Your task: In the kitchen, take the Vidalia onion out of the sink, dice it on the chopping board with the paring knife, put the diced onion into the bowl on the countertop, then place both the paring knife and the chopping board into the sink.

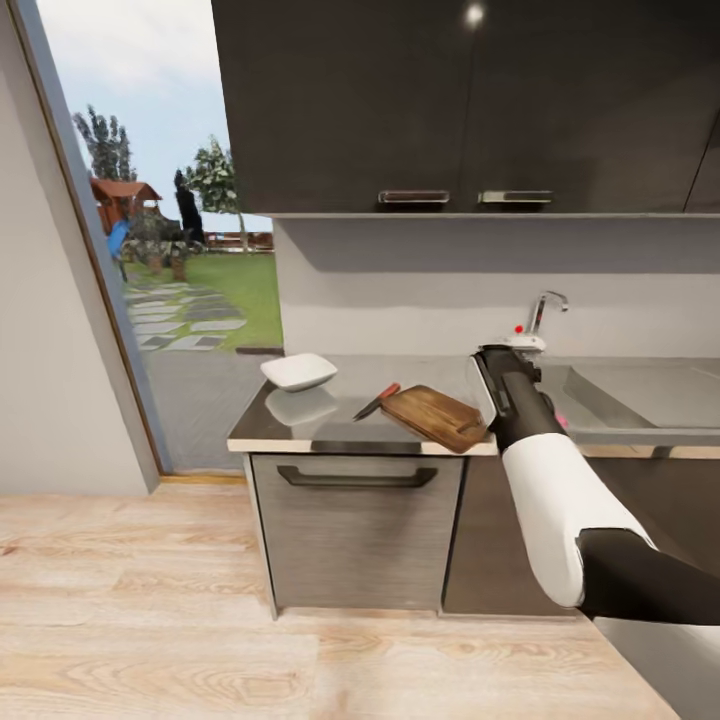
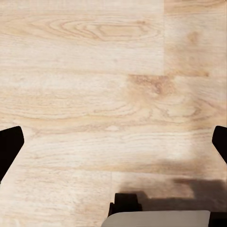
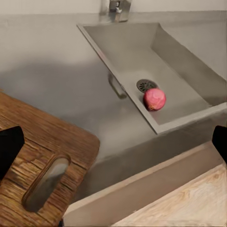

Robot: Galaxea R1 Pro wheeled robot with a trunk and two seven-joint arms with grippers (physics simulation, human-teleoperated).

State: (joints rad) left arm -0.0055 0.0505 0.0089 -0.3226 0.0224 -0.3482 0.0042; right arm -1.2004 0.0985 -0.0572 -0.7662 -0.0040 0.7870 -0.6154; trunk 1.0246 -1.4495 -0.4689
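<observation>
The pink-red Vidalia onion [image 3: 154, 99] lies in the steel sink [image 3: 126, 49] beside the drain. My right gripper [image 3: 113, 144] is open and empty, hovering over the counter's front edge between the chopping board [image 3: 45, 151] and the basin. In the head view the brown chopping board [image 1: 434, 417] lies on the countertop [image 1: 300, 428]. The red-handled paring knife [image 1: 376, 402] rests just left of it, and the white bowl [image 1: 298, 371] is farther left. My right arm [image 1: 520, 400] reaches to the sink [image 1: 650, 395]. My left gripper [image 2: 113, 144] is open above the wooden floor.
Dark wall cabinets [image 1: 450, 100] hang above the counter, and a drawer front [image 1: 355, 530] with a handle sits below it. The chrome faucet [image 1: 545, 305] stands behind the basin. A glass door [image 1: 170, 250] to the garden is at the left. Light wood floor [image 1: 200, 620] lies in front.
</observation>
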